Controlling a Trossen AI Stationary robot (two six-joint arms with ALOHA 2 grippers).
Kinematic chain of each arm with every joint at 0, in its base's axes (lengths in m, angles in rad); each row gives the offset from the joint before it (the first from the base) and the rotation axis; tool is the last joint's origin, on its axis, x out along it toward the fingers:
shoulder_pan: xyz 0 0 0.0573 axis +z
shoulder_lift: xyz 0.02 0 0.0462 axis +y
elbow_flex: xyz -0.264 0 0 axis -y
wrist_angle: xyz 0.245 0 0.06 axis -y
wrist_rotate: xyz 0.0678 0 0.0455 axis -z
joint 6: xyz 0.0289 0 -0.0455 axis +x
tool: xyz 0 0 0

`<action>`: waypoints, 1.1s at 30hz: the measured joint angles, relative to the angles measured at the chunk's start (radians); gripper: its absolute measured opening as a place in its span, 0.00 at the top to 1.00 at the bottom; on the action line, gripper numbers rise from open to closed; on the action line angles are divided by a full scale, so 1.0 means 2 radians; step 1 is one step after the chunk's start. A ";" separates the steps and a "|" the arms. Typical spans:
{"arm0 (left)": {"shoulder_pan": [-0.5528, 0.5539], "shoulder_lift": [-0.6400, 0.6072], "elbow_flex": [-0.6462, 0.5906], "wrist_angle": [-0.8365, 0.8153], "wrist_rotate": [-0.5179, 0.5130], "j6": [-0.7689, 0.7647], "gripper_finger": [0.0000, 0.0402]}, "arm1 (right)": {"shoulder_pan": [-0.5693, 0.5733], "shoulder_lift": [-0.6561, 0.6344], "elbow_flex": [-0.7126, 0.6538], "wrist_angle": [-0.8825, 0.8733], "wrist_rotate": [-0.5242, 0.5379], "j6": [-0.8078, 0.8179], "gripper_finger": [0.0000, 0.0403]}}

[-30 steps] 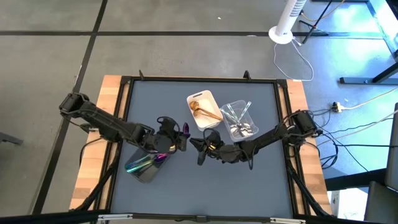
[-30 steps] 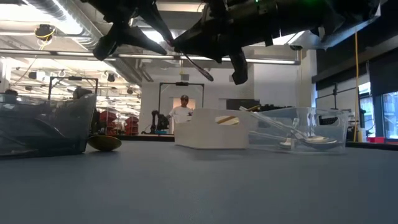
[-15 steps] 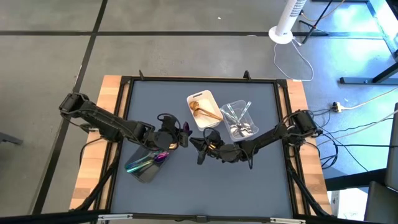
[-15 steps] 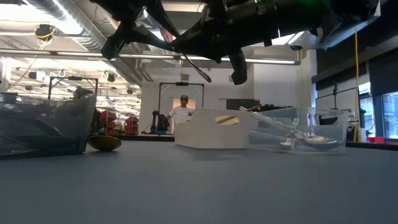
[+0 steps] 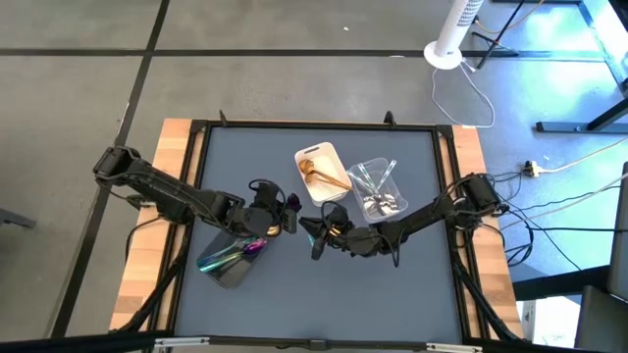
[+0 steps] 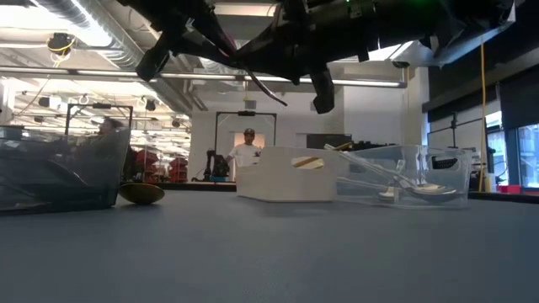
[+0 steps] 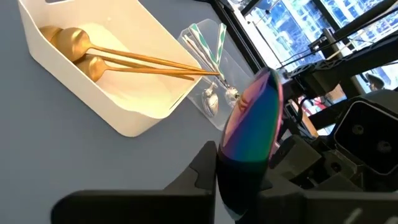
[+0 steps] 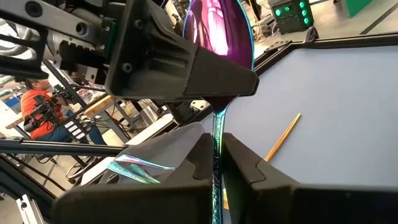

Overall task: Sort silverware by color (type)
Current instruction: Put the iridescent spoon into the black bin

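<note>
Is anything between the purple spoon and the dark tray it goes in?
A gold spoon on the table. The left gripper and right gripper both hold the spoon in the air; the dark tray lies open-topped beside the left one.

Even overhead light falls on the table (image 5: 314,294), casting only soft shadows. In the low view, ceiling strip lights (image 6: 76,84) glare behind silhouetted arms. The wrist views blur close up, and the spoon (image 7: 252,124) reflects purple-teal glare.
</note>
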 joint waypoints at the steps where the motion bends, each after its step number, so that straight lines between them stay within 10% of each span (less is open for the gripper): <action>1: 0.000 0.000 0.000 0.000 0.000 0.003 0.97 | 0.000 0.000 0.000 0.000 0.000 0.000 0.98; 22: 0.000 -0.005 0.000 0.000 0.040 0.022 0.96 | 0.001 0.000 0.000 -0.017 -0.044 -0.039 0.73; 33: 0.039 -0.040 0.001 -0.091 0.274 0.010 0.96 | 0.001 0.000 -0.001 -0.026 -0.229 -0.040 0.72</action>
